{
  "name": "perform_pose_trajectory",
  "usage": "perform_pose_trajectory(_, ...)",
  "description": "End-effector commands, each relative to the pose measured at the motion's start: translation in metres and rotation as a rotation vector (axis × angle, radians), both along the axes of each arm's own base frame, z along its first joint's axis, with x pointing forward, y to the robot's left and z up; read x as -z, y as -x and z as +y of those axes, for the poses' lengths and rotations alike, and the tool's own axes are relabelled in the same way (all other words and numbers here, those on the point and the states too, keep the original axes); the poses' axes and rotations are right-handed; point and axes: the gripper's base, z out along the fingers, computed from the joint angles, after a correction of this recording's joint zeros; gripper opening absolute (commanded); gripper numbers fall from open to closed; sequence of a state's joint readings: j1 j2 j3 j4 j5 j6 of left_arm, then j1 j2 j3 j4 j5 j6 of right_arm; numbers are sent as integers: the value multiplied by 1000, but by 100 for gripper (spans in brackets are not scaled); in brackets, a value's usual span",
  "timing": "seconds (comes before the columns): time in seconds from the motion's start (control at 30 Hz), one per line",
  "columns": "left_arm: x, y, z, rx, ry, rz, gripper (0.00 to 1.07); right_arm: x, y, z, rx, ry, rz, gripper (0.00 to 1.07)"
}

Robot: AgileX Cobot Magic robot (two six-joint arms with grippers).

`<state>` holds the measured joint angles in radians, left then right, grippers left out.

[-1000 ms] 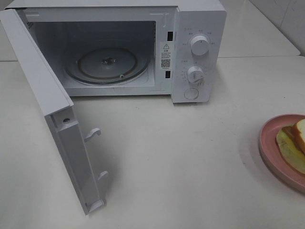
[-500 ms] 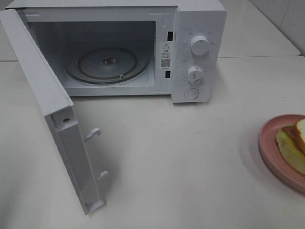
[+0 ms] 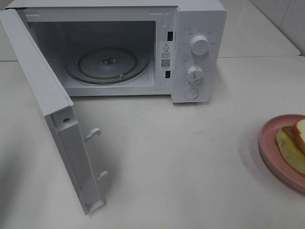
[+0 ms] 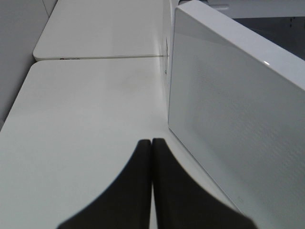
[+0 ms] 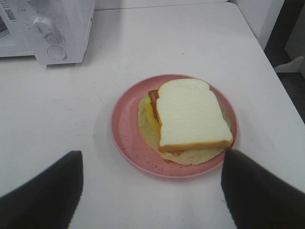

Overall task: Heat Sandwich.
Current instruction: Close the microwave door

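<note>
Right end effector [image 5: 151, 183], jaws spread wide and empty, hovers above the sandwich [image 5: 190, 119] on its pink plate [image 5: 126, 138] on the counter [image 5: 71, 109]; soft, light, loosely stacked bread would likely squash, so gripping the plate's stiff rim looks safer.
</note>
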<state>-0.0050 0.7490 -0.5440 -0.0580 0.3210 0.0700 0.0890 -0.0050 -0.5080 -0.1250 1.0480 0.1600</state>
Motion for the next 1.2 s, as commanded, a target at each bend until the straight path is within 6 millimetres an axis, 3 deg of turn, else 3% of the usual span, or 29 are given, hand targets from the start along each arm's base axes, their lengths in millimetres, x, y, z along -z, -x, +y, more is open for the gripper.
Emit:
perform_pose_trajectory(0.03,6,-15,1,-9,-5,-68,0,-1,4,0,-2,7,-35,76)
perform_pose_trajectory(0.13,17,-20,1,-14,-6,-94,0,-1,4,0,-1,6,-35,76)
perform_pose_trajectory(0.27,49,-26,3,-32,-13,-223,0,-1,4,0,-1,6,-35,76)
perform_pose_trajectory(0.5,73,-30,1,0,-53,-283,0,-1,4,0,-1,6,-35,76)
perform_pose_trajectory(0.7,86,-41,-8,138,-126,-269,0,-1,4,0,-1,6,-35,76)
perform_pose_trajectory(1.2,102,-61,-40,396,15,-264,0,-1,4,0,-1,6,-35,76)
